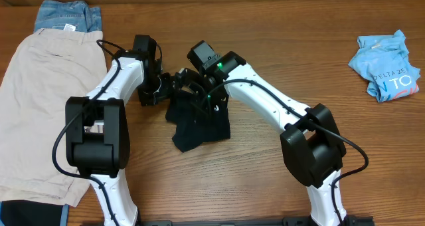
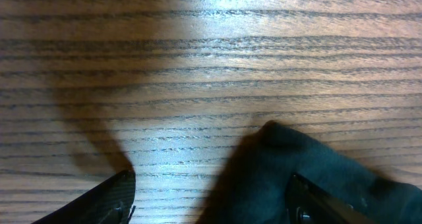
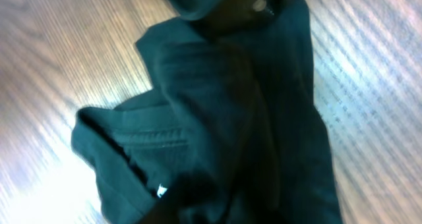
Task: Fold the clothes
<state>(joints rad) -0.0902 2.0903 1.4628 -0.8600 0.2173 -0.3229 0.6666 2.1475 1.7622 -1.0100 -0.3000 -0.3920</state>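
Black T-shirt lay bunched at the centre of the wooden table, beneath both wrists. Left gripper stood with jaws wide apart, one finger at the cloth's edge. Right gripper hung over the fabric; whether clenched or released could not be told. Beige shorts lay far left.

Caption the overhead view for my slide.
Left arm and right arm meet over a crumpled black garment at table centre; beige shorts overlapping blue denim lie left, a light-blue tee far right.
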